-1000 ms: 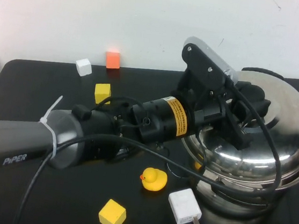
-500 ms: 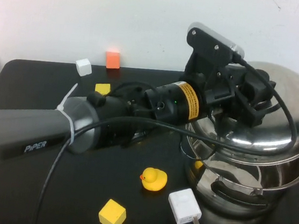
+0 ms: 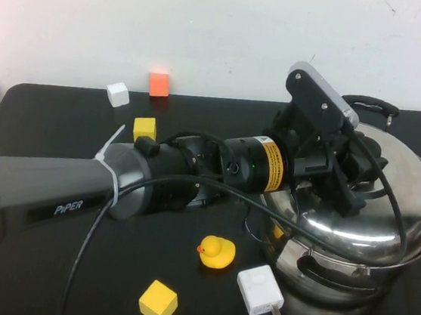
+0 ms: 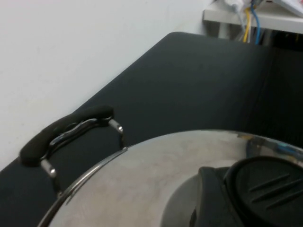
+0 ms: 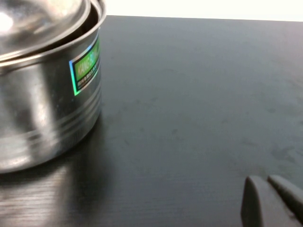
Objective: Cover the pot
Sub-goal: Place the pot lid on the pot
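Note:
The big steel pot [image 3: 348, 286] stands at the table's right, with black loop handles at the front [image 3: 327, 268] and back [image 3: 368, 105]. The domed steel lid [image 3: 392, 197] lies over its mouth, tilted, with the near-left edge raised off the rim. My left gripper [image 3: 349, 173] is shut on the lid's black knob [image 4: 265, 189]. The left wrist view shows the lid [image 4: 151, 175] and the pot's far handle [image 4: 66, 130]. The right wrist view shows the pot [image 5: 47, 94] with the lid [image 5: 38, 19] inside its rim. My right gripper [image 5: 271, 198] is shut and empty, low over the table beside the pot.
A yellow duck [image 3: 216, 252] and a white charger [image 3: 260, 290] lie just left of the pot. Yellow cubes [image 3: 158, 302] [image 3: 144, 129], a white cube [image 3: 117, 94] and an orange cube [image 3: 158, 84] sit further left. Something yellow [image 3: 278, 232] is mirrored on the pot's outer wall.
My left arm first lifted the lid, then moved it right and lowered it onto the pot's mouth. The gap between lid and rim has shrunk.

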Controlling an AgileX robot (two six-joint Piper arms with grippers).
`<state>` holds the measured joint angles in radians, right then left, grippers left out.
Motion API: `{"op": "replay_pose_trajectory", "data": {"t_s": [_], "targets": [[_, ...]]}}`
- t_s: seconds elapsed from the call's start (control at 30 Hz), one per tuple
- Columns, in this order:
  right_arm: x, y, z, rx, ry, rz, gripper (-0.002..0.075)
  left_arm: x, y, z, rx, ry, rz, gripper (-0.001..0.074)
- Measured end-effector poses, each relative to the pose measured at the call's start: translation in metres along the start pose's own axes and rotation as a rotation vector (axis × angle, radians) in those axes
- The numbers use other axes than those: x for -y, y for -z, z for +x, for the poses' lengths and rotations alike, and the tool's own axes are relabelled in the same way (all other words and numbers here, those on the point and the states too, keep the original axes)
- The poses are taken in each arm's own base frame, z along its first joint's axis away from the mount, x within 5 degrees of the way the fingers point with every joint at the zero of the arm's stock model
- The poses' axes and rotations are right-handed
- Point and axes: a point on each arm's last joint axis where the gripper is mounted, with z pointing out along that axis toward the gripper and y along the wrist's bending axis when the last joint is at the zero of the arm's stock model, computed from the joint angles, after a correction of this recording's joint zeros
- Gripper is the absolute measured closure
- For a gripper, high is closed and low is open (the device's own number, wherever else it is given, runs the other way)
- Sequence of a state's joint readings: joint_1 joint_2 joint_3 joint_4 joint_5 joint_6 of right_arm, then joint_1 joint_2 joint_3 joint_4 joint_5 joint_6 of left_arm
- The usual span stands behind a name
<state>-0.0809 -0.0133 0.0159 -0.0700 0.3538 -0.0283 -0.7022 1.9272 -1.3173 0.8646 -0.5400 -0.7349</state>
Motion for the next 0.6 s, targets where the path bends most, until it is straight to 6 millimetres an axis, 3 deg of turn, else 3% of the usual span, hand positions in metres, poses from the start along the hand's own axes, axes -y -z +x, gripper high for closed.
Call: {"op": "replay_pose_trajectory", "data": {"t_s": [0.6], "targets": [[0.000, 0.000, 0.000, 0.000, 0.000, 0.000, 0.0728, 0.003, -0.012, 0.010, 0.086, -0.107, 0.061, 0.0404]]}}
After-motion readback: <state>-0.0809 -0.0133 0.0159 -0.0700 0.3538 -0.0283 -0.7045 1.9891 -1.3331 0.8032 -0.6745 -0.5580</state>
